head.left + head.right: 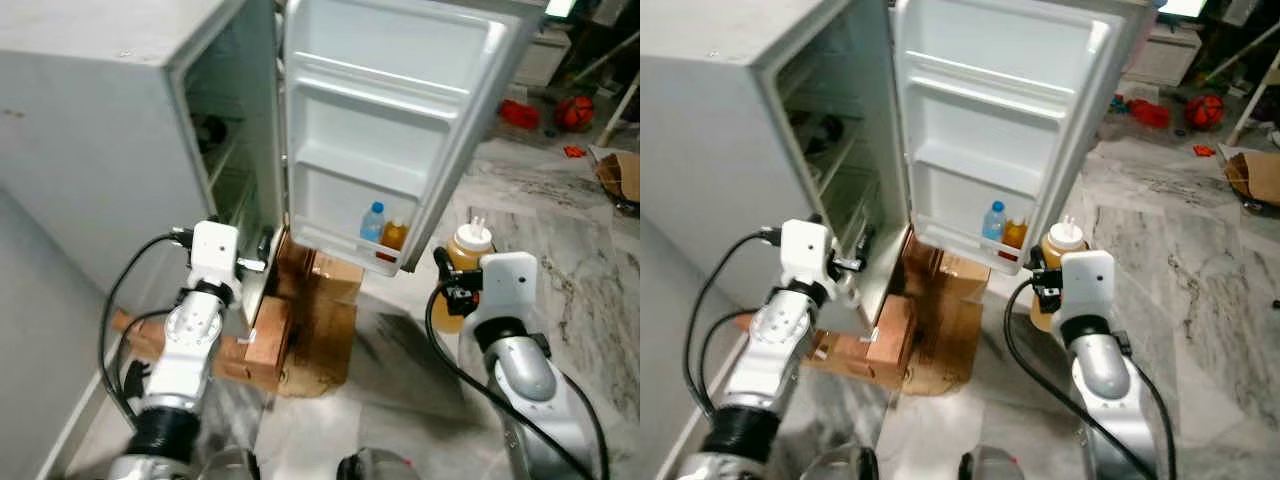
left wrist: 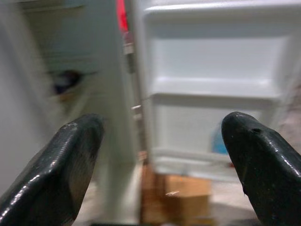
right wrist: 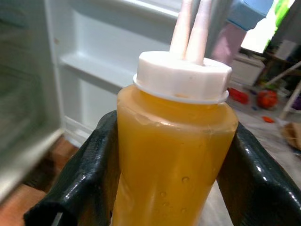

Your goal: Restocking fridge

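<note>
At the upper left of the head views the fridge (image 1: 90, 130) is seen with its cabinet open; dim shelves and a dark item that cannot be identified are made out inside. Below it, at lower left, the left gripper (image 2: 160, 155) is held close to the cabinet's front edge, its fingers (image 2: 61, 169) spread wide with nothing between them; past them the wrist view is blurred.

At lower centre, brown cartons (image 1: 300, 330) are stacked on the floor (image 1: 560, 230) under the hinge side. Above them, the door (image 1: 400, 110) is swung fully open across the upper centre. Its upper racks are bare; in the lowest rack a water bottle (image 1: 372, 222) and a small amber bottle (image 1: 395, 235) are stood side by side.

At centre right, the right gripper (image 3: 164, 155) is closed around a sauce bottle (image 3: 174, 141), which is filled with orange-yellow liquid, capped in white and topped by two nozzles. The bottle is held upright, its long axis vertical, just beside the door's outer edge and a little lower than the bottom rack.

The coming move is judged to turn on this: the bottom rack lies up and to the left of the held bottle, and the right arm is the nearer one. The bottle would probably have to be raised over the rack's lip and kept upright, with the two bottles already there avoided.

Red clutter is scattered at the far upper right.
</note>
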Tool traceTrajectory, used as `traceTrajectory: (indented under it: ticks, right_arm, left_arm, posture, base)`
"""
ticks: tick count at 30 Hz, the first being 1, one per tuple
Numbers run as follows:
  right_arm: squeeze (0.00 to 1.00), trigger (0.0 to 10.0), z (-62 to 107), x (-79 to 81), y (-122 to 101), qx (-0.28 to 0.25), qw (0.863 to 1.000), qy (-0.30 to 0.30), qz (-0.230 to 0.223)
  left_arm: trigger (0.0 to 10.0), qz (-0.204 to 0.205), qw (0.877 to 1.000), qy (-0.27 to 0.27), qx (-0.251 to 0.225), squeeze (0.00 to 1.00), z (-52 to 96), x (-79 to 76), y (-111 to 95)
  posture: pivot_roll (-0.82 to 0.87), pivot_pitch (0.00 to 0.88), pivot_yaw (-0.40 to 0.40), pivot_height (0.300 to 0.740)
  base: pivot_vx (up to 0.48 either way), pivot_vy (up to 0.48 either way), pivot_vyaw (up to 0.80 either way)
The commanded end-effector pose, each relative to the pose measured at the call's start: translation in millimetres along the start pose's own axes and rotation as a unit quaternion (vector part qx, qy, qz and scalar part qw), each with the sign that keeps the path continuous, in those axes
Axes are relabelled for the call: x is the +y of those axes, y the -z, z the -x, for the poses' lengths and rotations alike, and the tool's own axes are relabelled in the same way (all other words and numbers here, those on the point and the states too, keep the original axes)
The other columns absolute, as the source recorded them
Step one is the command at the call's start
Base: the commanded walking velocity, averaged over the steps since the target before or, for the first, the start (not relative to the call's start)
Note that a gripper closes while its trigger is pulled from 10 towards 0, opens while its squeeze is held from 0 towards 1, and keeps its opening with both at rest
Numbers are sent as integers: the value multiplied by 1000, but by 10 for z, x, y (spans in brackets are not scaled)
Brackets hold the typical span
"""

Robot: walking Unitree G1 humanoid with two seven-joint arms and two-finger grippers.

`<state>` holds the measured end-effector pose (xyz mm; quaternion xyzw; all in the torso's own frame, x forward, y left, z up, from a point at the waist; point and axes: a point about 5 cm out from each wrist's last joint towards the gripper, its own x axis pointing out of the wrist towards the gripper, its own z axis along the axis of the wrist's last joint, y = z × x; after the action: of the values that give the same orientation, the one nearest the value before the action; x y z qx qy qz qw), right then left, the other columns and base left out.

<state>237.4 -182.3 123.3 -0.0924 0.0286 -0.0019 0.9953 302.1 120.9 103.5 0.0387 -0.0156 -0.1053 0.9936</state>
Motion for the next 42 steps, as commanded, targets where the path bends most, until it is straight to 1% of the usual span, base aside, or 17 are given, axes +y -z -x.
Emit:
traceTrajectory:
  ticks: [1,7,11,16,21,25,36,42]
  right_arm:
    - [0,10000,-31,-8,-59,-14,1000,0,-4]
    - [0,10000,-51,1,-74,-18,1000,0,-5]
    - [0,10000,-61,17,-72,-21,1000,-2,-6]
    - [0,10000,-57,28,-52,-20,1000,-4,-7]
    - [0,10000,-70,41,-57,-21,1000,-5,-9]
    - [0,10000,-76,45,-59,-22,1000,-5,-10]
    - [0,10000,-99,93,-87,-30,999,-15,-22]
    - [0,10000,-124,116,-103,-38,999,-25,-14]
  left_arm:
    - [10000,-6,1000,-4,-3,0,-14,7,-38]
    - [10000,-8,1000,6,-10,0,-23,-57,-57]
    - [10000,-20,1000,6,-10,0,-16,-64,-55]
    - [10000,-23,1000,3,-9,0,-15,-71,-58]
    - [10000,-44,999,4,-5,0,-31,-78,-53]
    - [10000,-44,999,7,-8,0,-36,-86,-61]
    - [10000,-41,999,-1,-3,0,-44,-64,-56]
    - [10000,-44,999,-5,-2,0,-48,-54,-56]
  posture:
    - [-22,40,-40,740]
    - [-21,38,-35,740]
    - [-15,36,-36,740]
    - [-14,34,-35,740]
    - [-15,32,-33,740]
    - [-14,30,-32,740]
    - [-8,23,-34,740]
    - [-8,19,-35,740]
  base:
    - [0,-472,0]
    - [47,-449,0]
    - [360,-311,0]
    - [376,-294,0]
    - [366,-306,0]
    - [378,-292,0]
    - [457,0,0]
    - [465,0,0]
